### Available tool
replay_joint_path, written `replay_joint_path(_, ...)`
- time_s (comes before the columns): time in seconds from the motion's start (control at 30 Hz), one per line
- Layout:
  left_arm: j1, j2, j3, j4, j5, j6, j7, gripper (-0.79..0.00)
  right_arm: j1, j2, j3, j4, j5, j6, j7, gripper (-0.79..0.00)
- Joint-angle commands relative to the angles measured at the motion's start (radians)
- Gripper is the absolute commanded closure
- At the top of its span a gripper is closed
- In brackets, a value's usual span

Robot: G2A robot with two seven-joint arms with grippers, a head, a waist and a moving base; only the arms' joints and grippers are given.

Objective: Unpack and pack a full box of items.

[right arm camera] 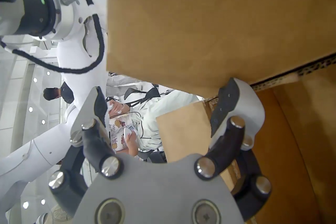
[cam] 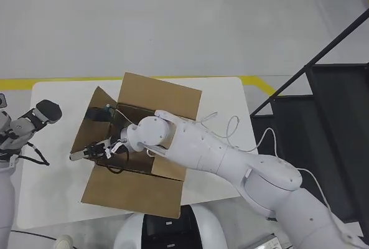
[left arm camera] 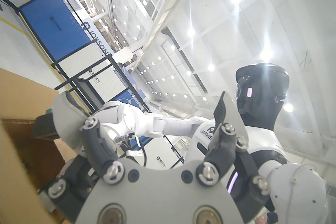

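At box side wall, R tool spread, empty, L tool spread, apart from box.

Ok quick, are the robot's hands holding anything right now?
Left gripper: open, holding nothing.
Right gripper: open, holding nothing, beside the box flap.

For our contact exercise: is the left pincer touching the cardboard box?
Apart. The top view shows bare table between the left pincer and the cardboard box.
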Motion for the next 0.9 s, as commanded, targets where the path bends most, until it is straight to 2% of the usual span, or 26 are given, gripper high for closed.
replay_joint_path(0.0, 0.001, -0.001, -0.004, 0.001, 0.009, -0.008, 0.016, -0.785, -0.025, 0.027, 0.028, -0.056, -0.029, 0.018, 0.018, -0.785)
replay_joint_path(0.23, 0.012, -0.001, -0.017, -0.025, 0.018, -0.005, 0.022, -0.785, -0.177, 0.149, 0.181, -0.306, -0.141, 0.040, 0.105, -0.785)
replay_joint_path(0.4, 0.031, 0.002, -0.014, -0.106, 0.033, 0.047, -0.048, -0.785, -0.365, 0.250, 0.366, -0.525, -0.240, 0.059, 0.169, -0.785)
replay_joint_path(0.53, 0.037, 0.003, 0.018, -0.168, 0.103, 0.073, -0.074, -0.785, -0.499, 0.304, 0.499, -0.639, -0.286, 0.061, 0.201, -0.785)
replay_joint_path(0.73, -0.005, -0.002, 0.125, -0.203, 0.222, 0.115, -0.067, -0.785, -0.690, 0.364, 0.702, -0.774, -0.326, 0.062, 0.223, -0.785)
replay_joint_path(0.87, -0.058, -0.008, 0.229, -0.196, 0.331, 0.150, -0.051, -0.785, -0.805, 0.392, 0.825, -0.846, -0.337, 0.064, 0.230, -0.785)
